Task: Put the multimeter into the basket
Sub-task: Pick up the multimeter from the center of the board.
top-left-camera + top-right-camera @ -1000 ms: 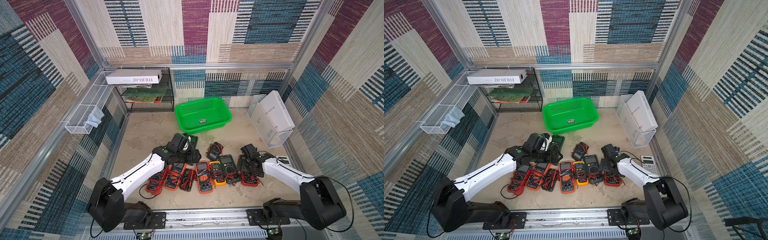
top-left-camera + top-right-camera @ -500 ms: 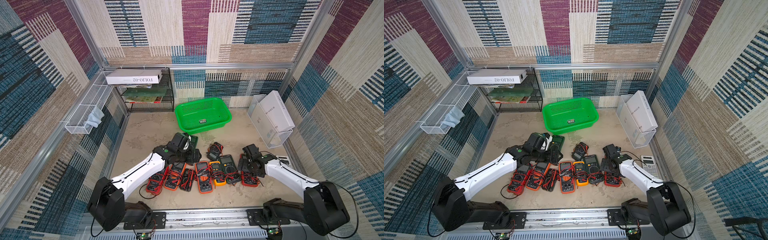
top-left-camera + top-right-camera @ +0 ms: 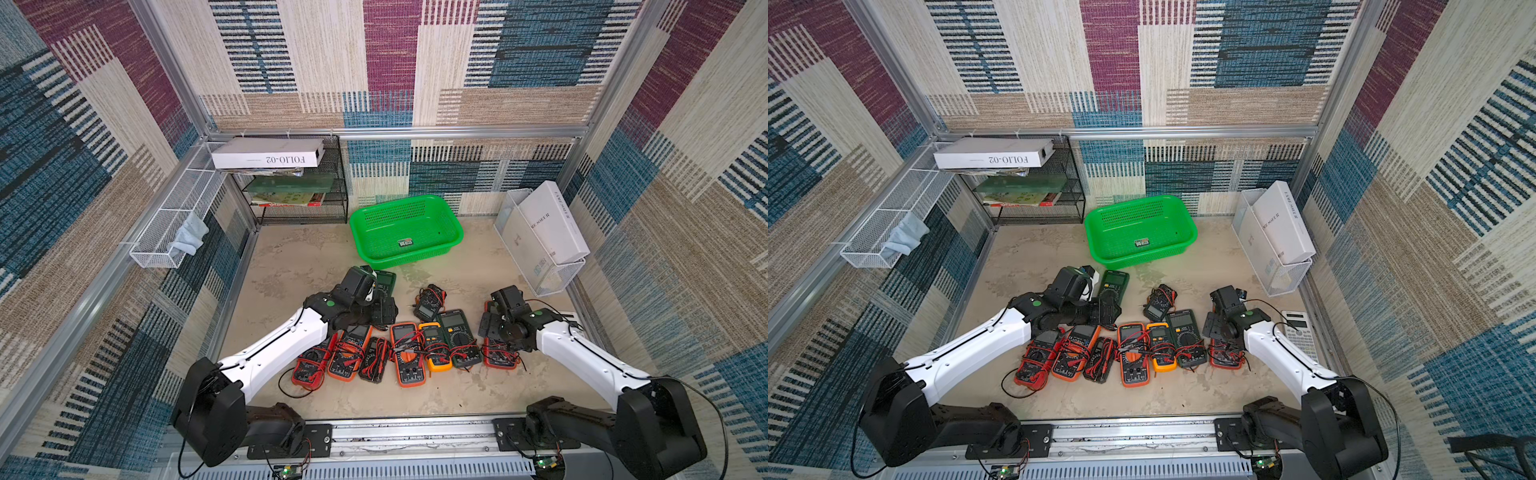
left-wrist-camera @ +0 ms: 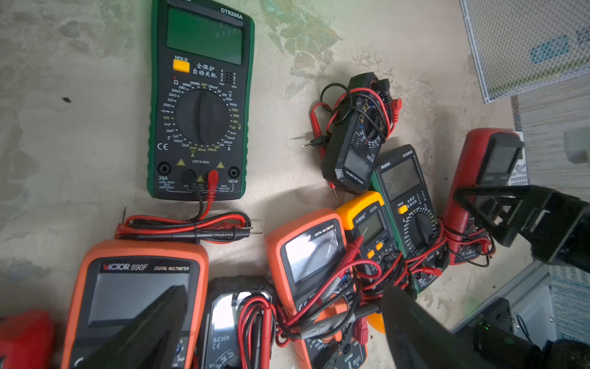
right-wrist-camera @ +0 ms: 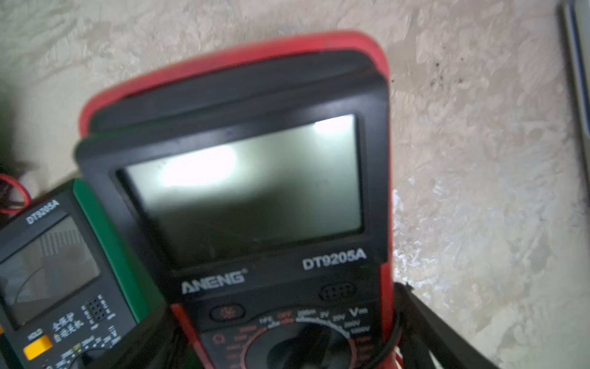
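Likely target is the red meter (image 5: 255, 191): at the end of the meter row, well apart from the basket (image 3: 395, 214). The right tool (image 5: 284, 319) sits low over it, closed on it, with one finger on each side. The left tool (image 4: 281, 287) is spread wide and empty above the orange meters (image 4: 306, 252). The basket holds only its label. Nothing delivered yet, looks like the grasp stage. Left to do: lift, carry, drop in.

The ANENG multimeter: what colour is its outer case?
Red, around a black face; the ANENG multimeter shows best in the right wrist view.
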